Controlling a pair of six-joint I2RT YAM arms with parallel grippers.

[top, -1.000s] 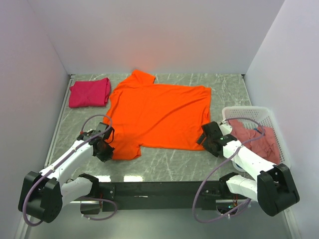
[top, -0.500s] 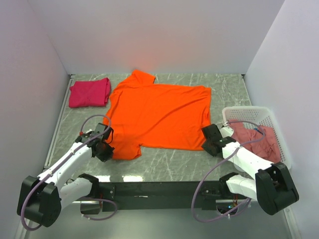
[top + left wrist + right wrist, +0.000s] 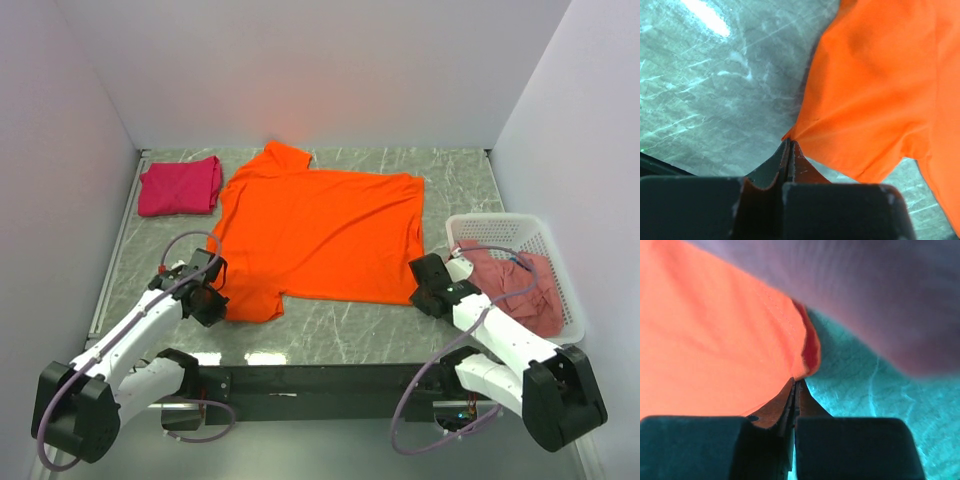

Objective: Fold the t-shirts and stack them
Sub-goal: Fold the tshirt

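A bright orange t-shirt (image 3: 320, 232) lies spread flat on the marble table (image 3: 340, 322). My left gripper (image 3: 212, 297) is shut on the near left sleeve edge of the orange t-shirt (image 3: 875, 95), the cloth pinched at the fingertips. My right gripper (image 3: 422, 283) is shut on the near right corner of the orange t-shirt (image 3: 715, 340), its hem curled up just past the tips. A folded magenta-pink t-shirt (image 3: 180, 186) rests at the back left. A dusty rose-pink t-shirt (image 3: 515, 290) lies crumpled in the basket.
A white lattice basket (image 3: 500, 226) stands at the table's right edge, close to my right arm. White walls enclose the table on the back and sides. The black front rail (image 3: 320, 380) runs between the arm bases.
My right gripper moved forward to the shirt's near right corner and went from open to shut on it. The left gripper kept its hold and shifted slightly.
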